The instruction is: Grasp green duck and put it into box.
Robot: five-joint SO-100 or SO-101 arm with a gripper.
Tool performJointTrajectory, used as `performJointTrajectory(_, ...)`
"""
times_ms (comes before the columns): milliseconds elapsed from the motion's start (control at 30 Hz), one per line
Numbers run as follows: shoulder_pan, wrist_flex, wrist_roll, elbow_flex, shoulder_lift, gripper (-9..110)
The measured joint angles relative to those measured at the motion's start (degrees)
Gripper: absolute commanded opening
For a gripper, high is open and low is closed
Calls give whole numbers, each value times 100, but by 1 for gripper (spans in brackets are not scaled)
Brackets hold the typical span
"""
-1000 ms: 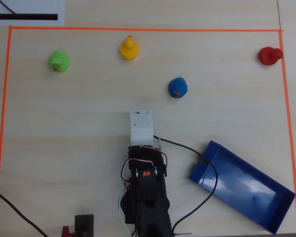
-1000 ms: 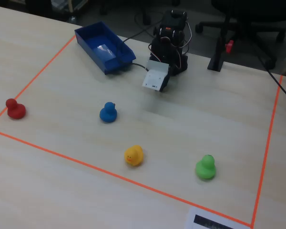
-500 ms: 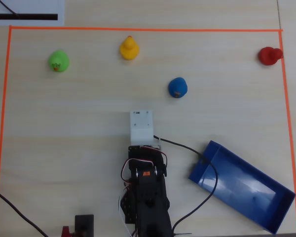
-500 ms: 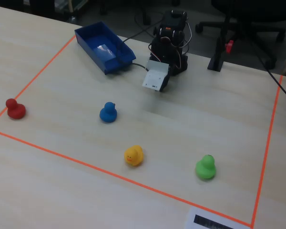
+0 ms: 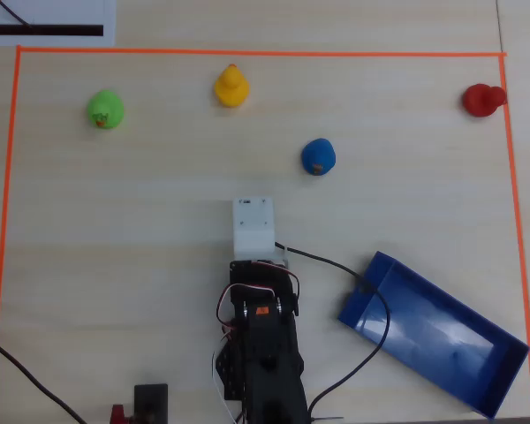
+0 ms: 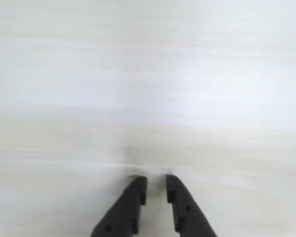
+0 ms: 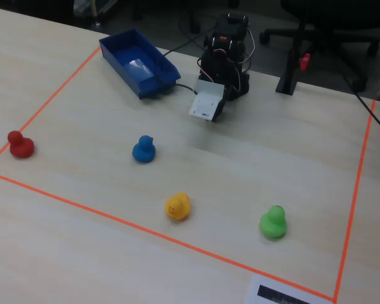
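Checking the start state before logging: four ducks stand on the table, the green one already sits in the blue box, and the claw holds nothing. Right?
Not quite. The green duck is not in the blue box; the overhead view shows it on the table, far from the box, which holds no duck. The rest stands: four ducks stand on the table and the claw holds nothing.

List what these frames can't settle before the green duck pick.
- Gripper: seen only in the wrist view, cut off by the bottom edge. Jaws nearly shut with a thin gap; the white camera housing hides them in the overhead view.
- Green duck: outside the wrist view, which shows only bare, blurred table.
- Duck beaks: too small to read in the fixed view.
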Motion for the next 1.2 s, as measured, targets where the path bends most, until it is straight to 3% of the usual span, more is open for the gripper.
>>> performJointTrajectory(200, -53, -448, -88, 0, -141, 4)
performJointTrajectory(500, -782, -4061, -167, -571, -2575, 4)
performJointTrajectory(767, -1556, -6240, -167, -1714, -4324, 29)
performJointTrajectory(1200, -2153, -9606, -167, -2804, -7690, 38)
